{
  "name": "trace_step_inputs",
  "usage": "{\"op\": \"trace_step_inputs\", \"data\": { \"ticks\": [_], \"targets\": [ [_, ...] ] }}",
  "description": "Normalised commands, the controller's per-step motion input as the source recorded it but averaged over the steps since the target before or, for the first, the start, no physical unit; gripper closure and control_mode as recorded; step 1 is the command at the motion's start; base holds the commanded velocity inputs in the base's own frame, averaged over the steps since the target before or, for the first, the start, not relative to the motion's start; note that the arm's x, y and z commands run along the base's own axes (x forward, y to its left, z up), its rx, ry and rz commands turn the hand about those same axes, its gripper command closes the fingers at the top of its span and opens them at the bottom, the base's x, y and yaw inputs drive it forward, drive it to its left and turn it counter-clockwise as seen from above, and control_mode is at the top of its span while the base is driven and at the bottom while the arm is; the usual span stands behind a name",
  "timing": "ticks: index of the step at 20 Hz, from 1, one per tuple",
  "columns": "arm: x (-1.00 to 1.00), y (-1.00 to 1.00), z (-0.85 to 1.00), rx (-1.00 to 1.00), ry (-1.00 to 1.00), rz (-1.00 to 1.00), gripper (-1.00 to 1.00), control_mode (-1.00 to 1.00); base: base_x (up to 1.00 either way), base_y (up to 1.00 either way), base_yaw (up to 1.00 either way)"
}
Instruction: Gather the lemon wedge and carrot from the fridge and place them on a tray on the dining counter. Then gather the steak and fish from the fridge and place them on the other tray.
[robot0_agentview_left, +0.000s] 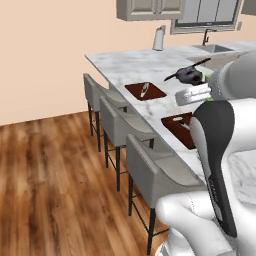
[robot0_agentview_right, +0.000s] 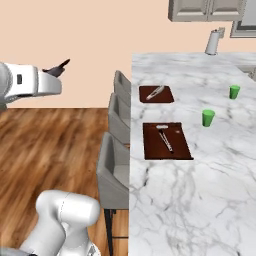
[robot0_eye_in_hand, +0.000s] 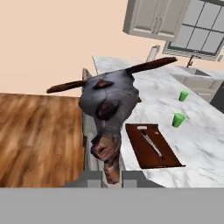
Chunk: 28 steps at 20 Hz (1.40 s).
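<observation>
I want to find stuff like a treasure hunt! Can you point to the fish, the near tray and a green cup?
fish (robot0_eye_in_hand: 109, 98), hand view, on its grey body.
near tray (robot0_agentview_right: 176, 148), right base view, on its bare brown right side.
green cup (robot0_agentview_right: 208, 118), right base view, on its side wall.

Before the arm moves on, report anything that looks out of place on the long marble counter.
Each dark red-brown tray, near and far, holds a thin silver utensil, the near one also a small white item, no food. Two small green cups stand upright on the white marble dining counter. The gripper is shut on the dark grey fish, off the counter's edge above the stools.
</observation>
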Motion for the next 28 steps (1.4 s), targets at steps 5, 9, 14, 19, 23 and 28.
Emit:
{"op": "trace_step_inputs", "data": {
  "ticks": [5, 9, 14, 19, 23, 28],
  "targets": [
    [0.94, -0.66, -0.2, 0.02, 0.23, -0.38, 1.0, -1.0, 0.0, 0.0, 0.0],
    [1.0, -0.43, -0.55, 0.0, 0.17, -0.42, 1.0, -1.0, 0.0, 0.0, 0.0],
    [0.96, -0.91, -0.55, 0.3, 0.18, -0.19, 1.0, -1.0, 0.0, 0.0, 0.0],
    [1.0, -0.76, -0.91, 0.3, 0.23, -0.03, 1.0, -1.0, 0.0, 0.0, 0.0],
    [0.82, -0.41, -0.97, 0.13, 0.11, -0.04, 1.0, -1.0, 0.0, 0.0, 0.0],
    [0.42, -0.11, -0.9, 0.01, 0.0, -0.27, 1.0, -1.0, 0.0, 0.0, 0.0]
  ]
}}
